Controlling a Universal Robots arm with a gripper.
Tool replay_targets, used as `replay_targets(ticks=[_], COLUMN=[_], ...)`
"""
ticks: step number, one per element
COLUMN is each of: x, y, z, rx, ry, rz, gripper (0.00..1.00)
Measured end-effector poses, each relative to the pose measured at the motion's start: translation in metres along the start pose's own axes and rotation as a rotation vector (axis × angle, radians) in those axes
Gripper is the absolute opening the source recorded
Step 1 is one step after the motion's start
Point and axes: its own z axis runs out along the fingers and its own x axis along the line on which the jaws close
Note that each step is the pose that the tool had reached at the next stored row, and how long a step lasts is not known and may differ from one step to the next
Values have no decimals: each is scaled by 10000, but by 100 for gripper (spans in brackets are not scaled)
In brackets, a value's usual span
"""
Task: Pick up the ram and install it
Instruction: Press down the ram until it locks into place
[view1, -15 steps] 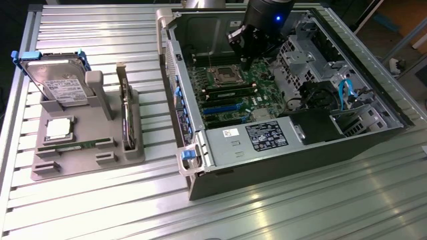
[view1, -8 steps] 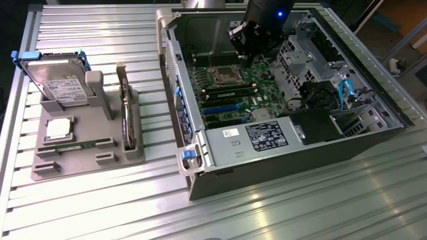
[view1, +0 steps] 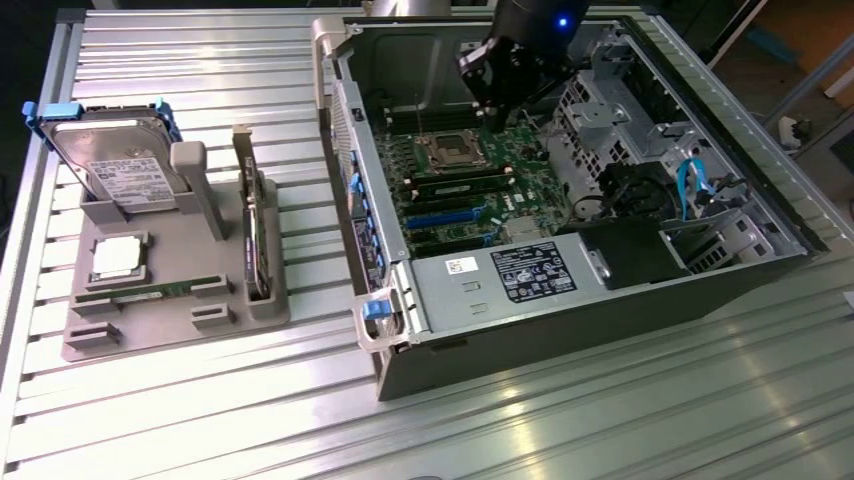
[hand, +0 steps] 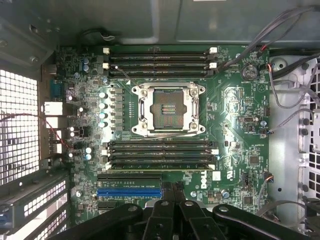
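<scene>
Nearest, in the rear ram slot of the grey holder (view1: 174, 325): the ram (view1: 163, 291), likely light, stiff and thin, fragile at chips and contacts, best pinched by its long bare edges. Hemmed by slot walls, with the processor (view1: 118, 258) and upright card (view1: 251, 240) close by, free only upward. Farther off, over the motherboard (view1: 400, 150) inside the computer case (view1: 561, 310): gripper (view1: 497, 118) pinched shut, holding nothing.

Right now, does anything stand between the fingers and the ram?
Yes. The fingers hang inside the computer case; its side wall and the upright expansion card stand between them and the ram, which lies in the gray holder outside.
</scene>
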Motion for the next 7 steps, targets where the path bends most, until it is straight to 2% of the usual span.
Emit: replay_targets(ticks=[7], x=[0], y=[0], z=[-7], rx=[0], ry=[-1], rz=[0], gripper=[11])
